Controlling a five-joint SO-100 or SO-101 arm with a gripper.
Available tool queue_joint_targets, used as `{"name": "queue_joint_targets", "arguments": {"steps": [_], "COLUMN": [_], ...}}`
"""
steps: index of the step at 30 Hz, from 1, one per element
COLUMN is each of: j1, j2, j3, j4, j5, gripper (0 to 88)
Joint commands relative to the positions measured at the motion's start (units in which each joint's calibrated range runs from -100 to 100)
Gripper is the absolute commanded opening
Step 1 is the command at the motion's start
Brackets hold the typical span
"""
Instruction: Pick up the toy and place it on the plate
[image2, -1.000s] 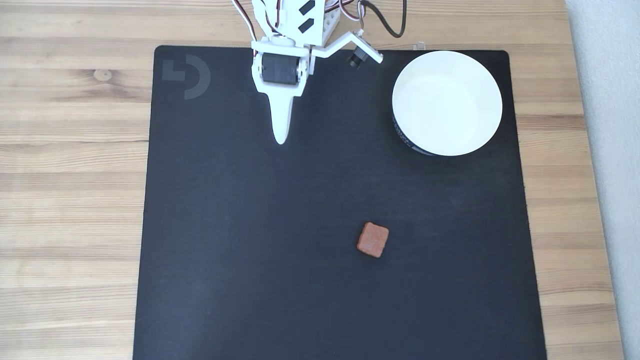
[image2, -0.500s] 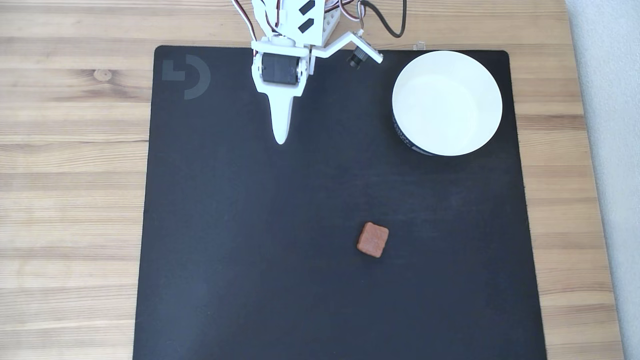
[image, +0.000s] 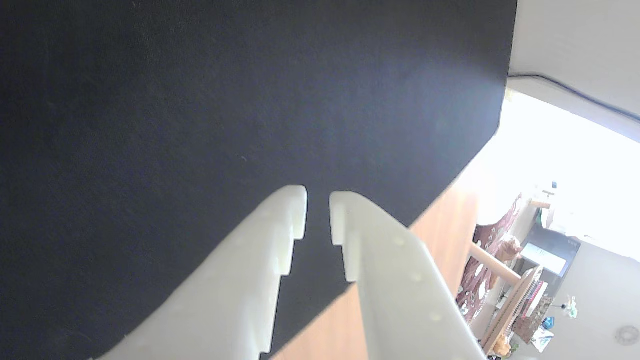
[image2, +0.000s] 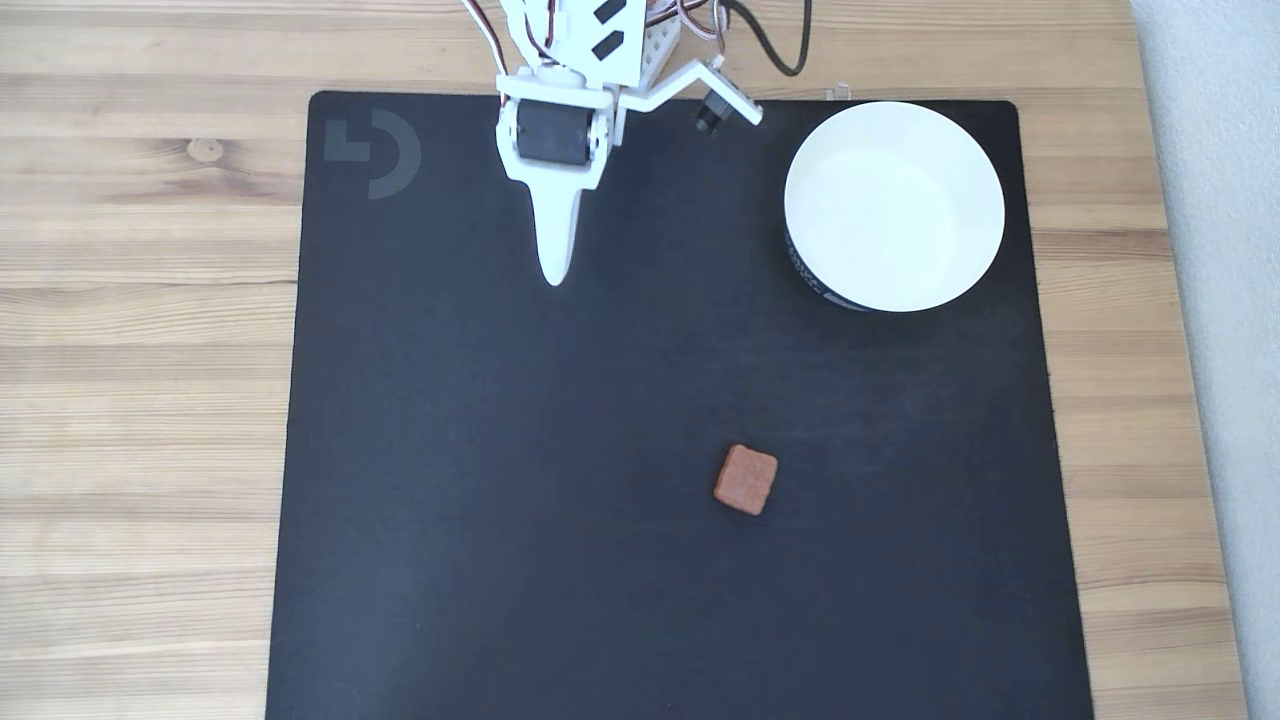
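Currently the gripper is hanging near the black mat's top edge, jaws nearly closed on nothing. The reddish-brown toy block is lying flat, well apart, presumably awaiting pickup; the white dish is sitting empty top right, ready to receive it.

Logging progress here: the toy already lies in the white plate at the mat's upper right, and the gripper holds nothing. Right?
Not quite. In the fixed view the toy lies on the black mat, well below the plate, which is empty. The rest holds: the gripper holds nothing.
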Motion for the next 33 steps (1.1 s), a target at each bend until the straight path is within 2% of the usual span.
{"name": "queue_joint_targets", "arguments": {"steps": [1,5,15,33], "j1": [-0.6,-0.7,-7.7,-21.8], "j2": [9.6,20.0,53.5,93.6], "j3": [-12.7,-21.9,-53.1,-94.8], "j4": [0.4,-0.1,0.1,0.5], "j5": [-0.2,-0.2,-0.2,-0.2], "gripper": [2.3,2.3,2.3,2.3]}}
